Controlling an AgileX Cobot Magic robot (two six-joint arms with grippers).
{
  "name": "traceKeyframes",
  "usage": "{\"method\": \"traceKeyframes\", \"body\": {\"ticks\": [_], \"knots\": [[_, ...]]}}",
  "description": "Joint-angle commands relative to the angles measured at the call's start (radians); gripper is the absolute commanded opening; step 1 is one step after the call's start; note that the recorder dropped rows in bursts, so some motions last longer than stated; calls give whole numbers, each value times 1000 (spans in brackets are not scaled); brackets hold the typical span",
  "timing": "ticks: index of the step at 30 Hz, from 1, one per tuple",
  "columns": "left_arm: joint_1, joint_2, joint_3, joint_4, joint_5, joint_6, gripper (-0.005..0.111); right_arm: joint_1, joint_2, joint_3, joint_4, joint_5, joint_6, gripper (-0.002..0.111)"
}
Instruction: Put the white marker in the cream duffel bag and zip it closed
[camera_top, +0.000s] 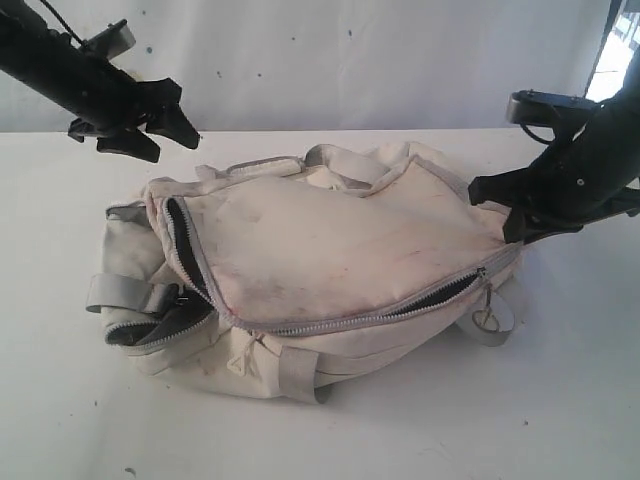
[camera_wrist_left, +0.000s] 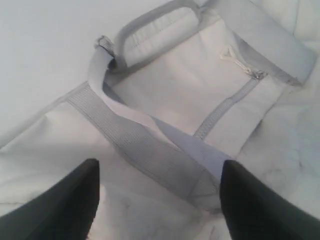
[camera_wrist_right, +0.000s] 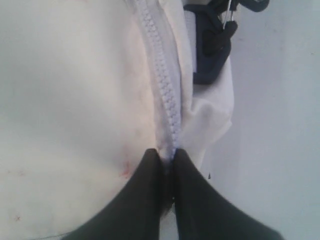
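Observation:
The cream duffel bag (camera_top: 330, 250) lies on its side on the white table, smudged with reddish stains. Its main grey zipper (camera_top: 350, 322) gapes at the left end and shows a dark gap near the right end. My right gripper (camera_top: 508, 222) is at the bag's right end, shut on the end of the zipper line (camera_wrist_right: 162, 85); the fingertips (camera_wrist_right: 155, 160) pinch it. My left gripper (camera_top: 165, 138) hangs open above the bag's left end, over a grey webbing strap (camera_wrist_left: 135, 135), with nothing between its fingers (camera_wrist_left: 75, 200). The white marker is out of view.
A metal ring (camera_top: 487, 318) on a grey loop hangs at the bag's front right. A black buckle (camera_wrist_right: 212, 47) sits beside the zipper. A zipped side pocket (camera_wrist_left: 225, 107) faces the left wrist camera. Bare white table (camera_top: 500, 420) surrounds the bag.

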Motion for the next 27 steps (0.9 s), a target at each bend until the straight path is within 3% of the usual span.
{"method": "traceKeyframes", "body": {"ticks": [1, 5, 16, 21, 23, 27], "knots": [[-4, -58, -7, -8, 71, 14, 69, -9, 2, 3, 63, 4, -12, 0], [-25, -100, -6, -52, 158, 14, 58, -9, 11, 3, 173, 2, -25, 0], [-252, -168, 119, -75, 158, 71, 58, -9, 11, 3, 185, -12, -44, 0], [-314, -168, 178, -160, 158, 71, 57, -9, 11, 3, 185, -14, -46, 0], [-333, -168, 189, -198, 158, 71, 53, -9, 11, 3, 185, -14, -58, 0], [-396, -168, 193, -166, 158, 71, 34, -9, 11, 3, 185, -14, -60, 0]]}}
